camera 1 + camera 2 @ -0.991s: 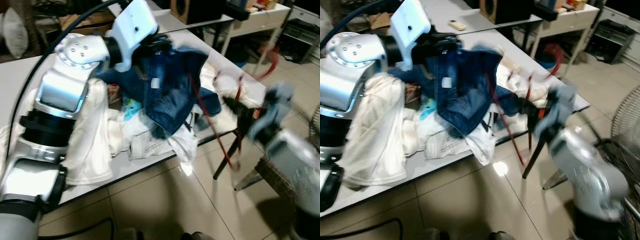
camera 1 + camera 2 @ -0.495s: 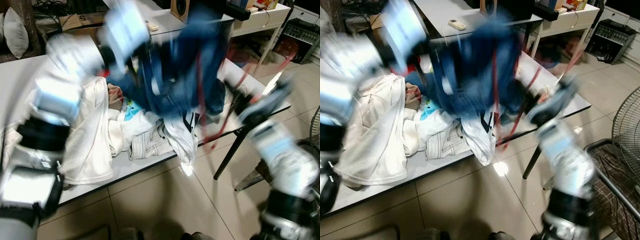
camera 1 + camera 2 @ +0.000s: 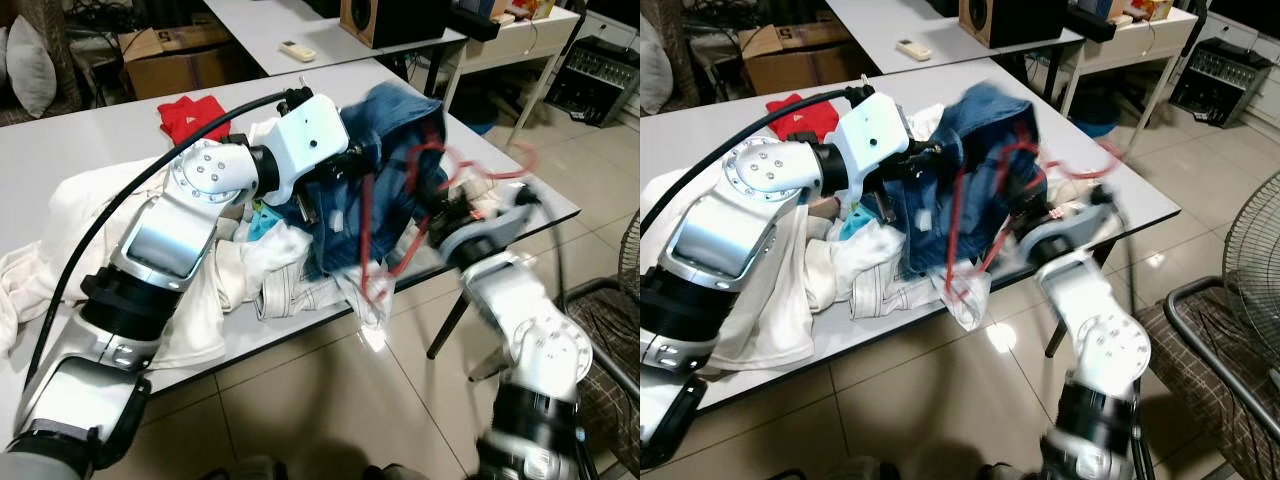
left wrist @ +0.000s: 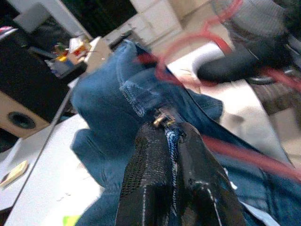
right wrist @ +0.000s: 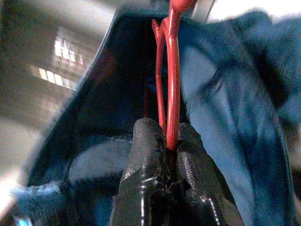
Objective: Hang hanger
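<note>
Right gripper [image 5: 167, 160] clamped tight on thin red wire hanger [image 5: 171, 89]; left gripper [image 4: 171, 141] pinches blue denim garment [image 3: 385, 150], lifted over the counter, above pale crumpled clothes [image 3: 280, 270]. Step, likely: threading hanger inside denim. Next: seat the shoulders, then find a rail.

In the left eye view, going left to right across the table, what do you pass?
White clothes pile → red cloth → left gripper shut on the denim garment → red hanger → right gripper, holding that hanger.
</note>
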`<state>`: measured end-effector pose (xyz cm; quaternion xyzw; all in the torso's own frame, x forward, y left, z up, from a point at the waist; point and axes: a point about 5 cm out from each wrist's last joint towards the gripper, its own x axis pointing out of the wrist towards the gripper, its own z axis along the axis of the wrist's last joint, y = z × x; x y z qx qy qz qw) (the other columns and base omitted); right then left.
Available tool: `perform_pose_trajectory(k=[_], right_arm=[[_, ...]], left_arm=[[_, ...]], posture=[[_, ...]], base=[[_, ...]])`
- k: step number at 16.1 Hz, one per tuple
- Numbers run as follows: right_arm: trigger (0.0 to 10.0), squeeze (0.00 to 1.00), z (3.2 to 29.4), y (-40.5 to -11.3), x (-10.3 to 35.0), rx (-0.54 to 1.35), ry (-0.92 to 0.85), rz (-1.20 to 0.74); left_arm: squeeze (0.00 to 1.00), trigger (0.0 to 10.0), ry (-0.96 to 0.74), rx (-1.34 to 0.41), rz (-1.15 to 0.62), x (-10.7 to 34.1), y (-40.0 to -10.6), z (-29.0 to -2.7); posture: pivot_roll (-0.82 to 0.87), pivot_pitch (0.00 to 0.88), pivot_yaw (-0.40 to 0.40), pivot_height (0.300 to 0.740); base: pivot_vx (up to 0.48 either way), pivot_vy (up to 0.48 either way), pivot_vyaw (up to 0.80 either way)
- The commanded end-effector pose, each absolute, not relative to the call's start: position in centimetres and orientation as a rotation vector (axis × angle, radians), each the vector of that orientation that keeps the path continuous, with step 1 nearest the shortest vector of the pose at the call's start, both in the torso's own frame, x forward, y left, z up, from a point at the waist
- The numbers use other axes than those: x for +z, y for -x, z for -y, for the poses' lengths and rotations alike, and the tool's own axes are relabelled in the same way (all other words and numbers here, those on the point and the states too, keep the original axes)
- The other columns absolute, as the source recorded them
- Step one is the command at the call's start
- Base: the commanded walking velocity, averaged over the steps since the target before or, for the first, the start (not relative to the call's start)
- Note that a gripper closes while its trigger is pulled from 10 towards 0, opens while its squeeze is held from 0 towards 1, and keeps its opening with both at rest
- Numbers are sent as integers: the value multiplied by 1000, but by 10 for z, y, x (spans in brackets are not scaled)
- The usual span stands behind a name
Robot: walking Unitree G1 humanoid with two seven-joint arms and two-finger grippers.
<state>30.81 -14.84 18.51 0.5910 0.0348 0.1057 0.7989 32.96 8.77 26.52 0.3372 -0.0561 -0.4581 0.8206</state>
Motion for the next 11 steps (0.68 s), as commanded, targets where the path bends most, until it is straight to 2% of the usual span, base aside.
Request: perform_pose_trajectory(k=[1, 3, 4, 7, 8, 11], right_arm=[[10000, 0, 147, -313, 192, 204, -1458, -12], [10000, 0, 143, -316, 195, 219, -1443, -22], [10000, 0, 142, -319, 194, 206, -1437, -27], [10000, 0, 138, -335, 184, 103, -1387, -49], [10000, 0, 134, -344, 183, 62, -1349, -54], [10000, 0, 123, -355, 188, 60, -1310, -43]], left_arm=[[0, 0, -777, -1002, 112, 259, -326, -89], [0, 0, -832, -986, 97, 255, -327, -94], [0, 0, -805, -1006, 92, 256, -325, -93], [0, 0, -681, -1179, 54, 257, -309, -88], [0, 0, -575, -1285, 51, 262, -299, -79], [0, 0, -438, -1457, 46, 270, -281, -64]], posture=[[6, 20, 11, 740], [9, 22, 10, 740], [10, 22, 8, 740], [15, 17, 5, 740], [17, 15, 3, 740], [23, 14, 0, 740]], base=[[0, 0, 0], [0, 0, 0], [0, 0, 0], [0, 0, 0], [0, 0, 0], [0, 0, 0]])
